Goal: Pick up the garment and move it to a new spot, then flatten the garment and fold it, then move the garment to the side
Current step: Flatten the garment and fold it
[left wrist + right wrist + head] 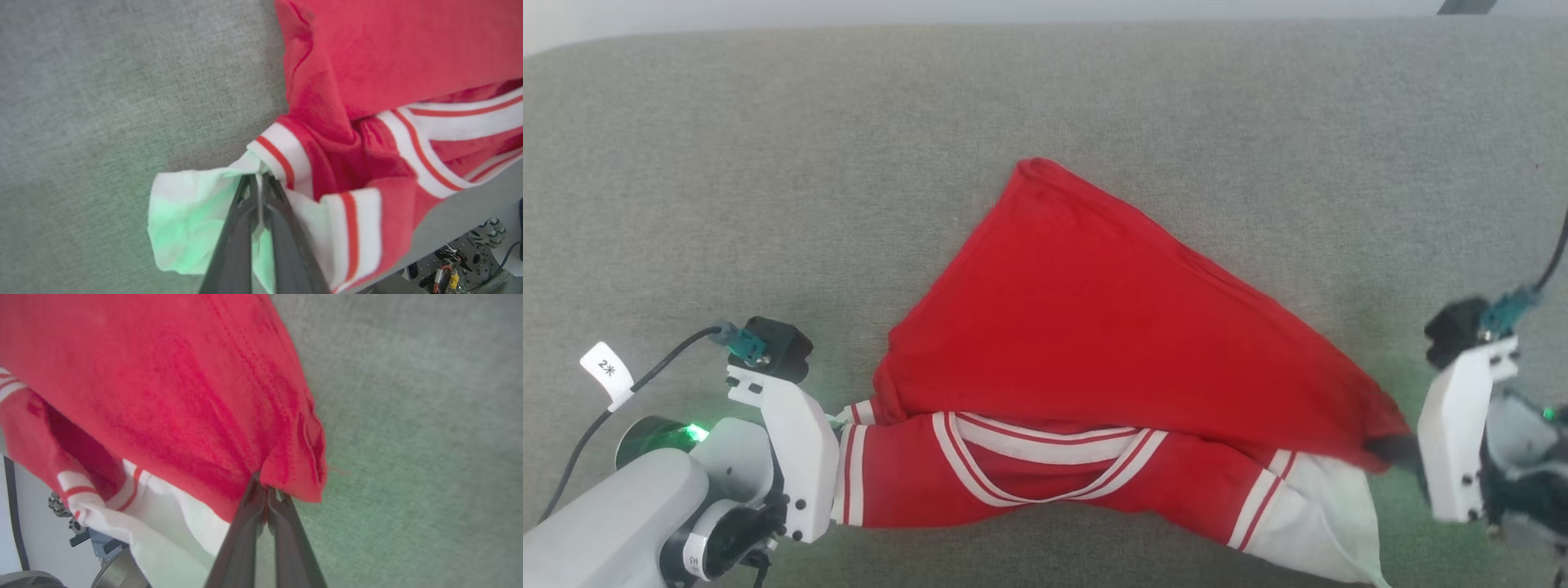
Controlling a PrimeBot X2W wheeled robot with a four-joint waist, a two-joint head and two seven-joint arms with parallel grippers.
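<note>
Shirt (1094,327) lies bunched at the near edge of the worktop (768,163), left claw (259,181) clamped on the white sleeve (184,212), right claw (265,492) clamped on a red corner (304,473); looks mid-fold, side move left.

One red jersey (1094,327) lies on one grey fabric-covered tabletop (768,163). It has two white sleeves (188,212) and one striped V-neck collar (1045,461). There are two grippers, the left gripper (258,181) and the right gripper (265,488), each with two dark fingers (237,241), four in all. Also two black cables (658,367), one white tag (607,371) and two green lights (694,433).
</note>
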